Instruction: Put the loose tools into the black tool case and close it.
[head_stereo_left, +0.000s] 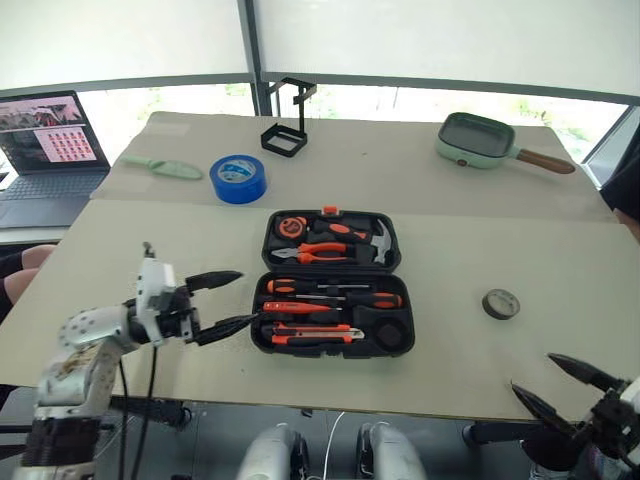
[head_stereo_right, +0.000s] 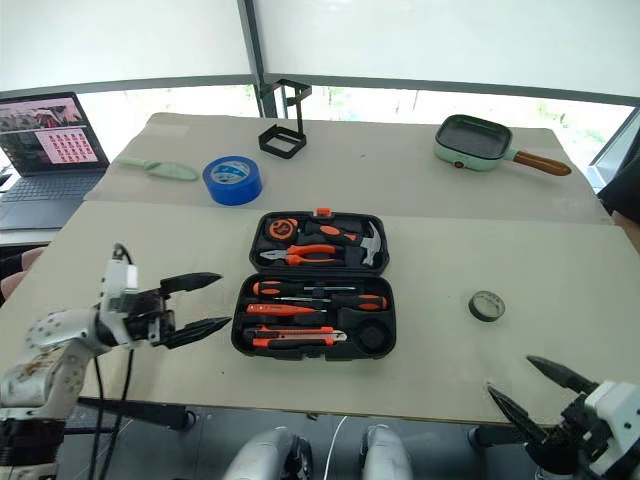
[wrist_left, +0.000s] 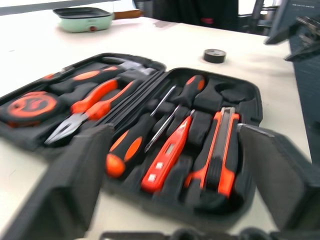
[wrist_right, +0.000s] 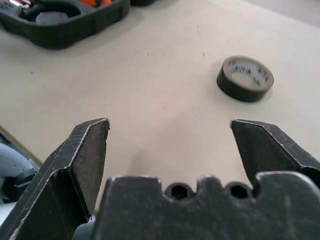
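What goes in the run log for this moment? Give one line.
case: open, screwdrivers and knife stowed | tape roll: loose on table, right of case | left gripper: open, empty | right gripper: open, empty

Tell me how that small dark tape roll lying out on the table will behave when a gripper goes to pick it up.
The small dark tape roll lies flat on the table, so it probably won't roll. It looks light and low, so it may slide when nudged. Its ring shape probably resists a squeeze across the rim.

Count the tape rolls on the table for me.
2. The big blue tape roll lies far left of the open tool case; the small dark grey tape roll lies loose to the right of the case.
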